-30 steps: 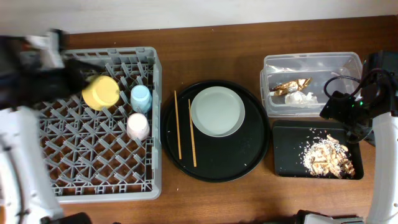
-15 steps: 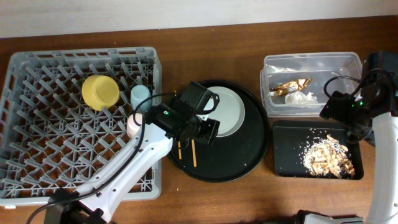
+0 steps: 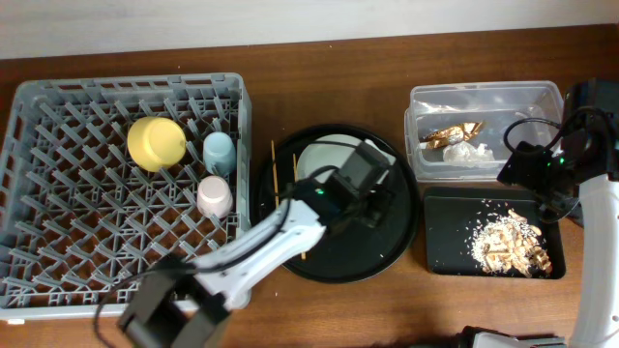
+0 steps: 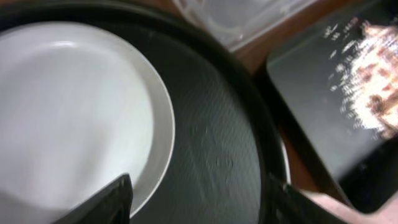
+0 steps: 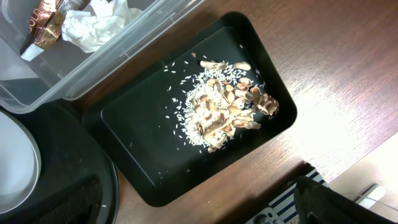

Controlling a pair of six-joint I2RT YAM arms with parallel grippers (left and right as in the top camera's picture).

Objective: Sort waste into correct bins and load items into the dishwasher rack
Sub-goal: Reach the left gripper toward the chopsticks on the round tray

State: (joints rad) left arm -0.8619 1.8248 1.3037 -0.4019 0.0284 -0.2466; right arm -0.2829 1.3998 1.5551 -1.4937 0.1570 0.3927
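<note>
My left gripper (image 3: 370,198) hangs open over the round black tray (image 3: 397,246), at the right rim of the pale plate (image 3: 322,155), which it partly hides. In the left wrist view the plate (image 4: 74,118) lies left of the open gripper (image 4: 199,205), with nothing held. A wooden chopstick (image 3: 276,179) lies on the tray's left side. The yellow bowl (image 3: 157,142), blue cup (image 3: 220,152) and pink cup (image 3: 215,196) sit in the grey rack (image 3: 58,261). My right gripper (image 3: 534,176) is open above the bins. The wrapper (image 5: 43,25) and tissue (image 5: 93,25) lie in the clear tub (image 5: 62,68), and the food scraps (image 5: 224,109) in the black rectangular tray (image 5: 143,155).
The clear tub (image 3: 484,101) and the shallow black tray (image 3: 450,237) stand close together at the right, right beside the round tray. My left arm (image 3: 251,256) stretches from the front edge across the round tray's left half. Bare wooden table shows behind the round tray.
My left arm swung from the rack's far left corner across to the round tray and now sits at the plate's right rim, jaws opened. The right arm has not moved.
</note>
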